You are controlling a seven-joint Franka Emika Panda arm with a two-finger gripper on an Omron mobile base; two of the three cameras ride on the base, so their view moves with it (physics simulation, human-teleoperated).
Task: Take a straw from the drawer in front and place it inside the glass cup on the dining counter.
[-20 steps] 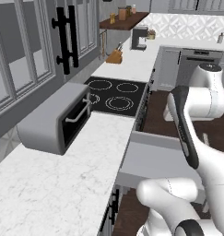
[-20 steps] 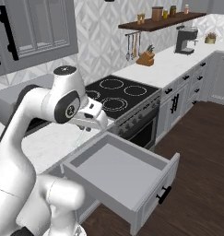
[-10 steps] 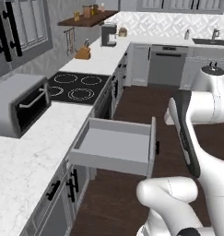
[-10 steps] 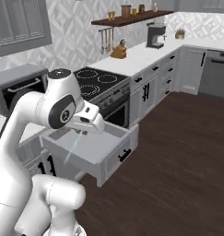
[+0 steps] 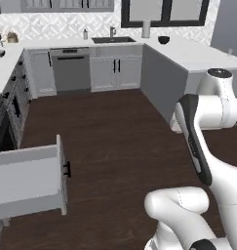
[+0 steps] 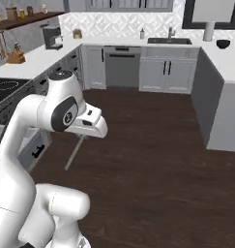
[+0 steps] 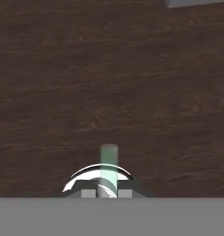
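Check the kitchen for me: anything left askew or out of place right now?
Yes: the drawer hangs wide open into the walkway in the left base view. The gripper, shut on the straw, holds it slanted over bare floor.

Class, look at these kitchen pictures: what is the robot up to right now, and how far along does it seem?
The white arm's gripper is shut on the straw, which hangs down from it over the dark wood floor. The drawer it came from stands pulled open at the left of the left base view. The straw is out but not yet delivered to any cup; the hand view looks down along the straw at bare floor.
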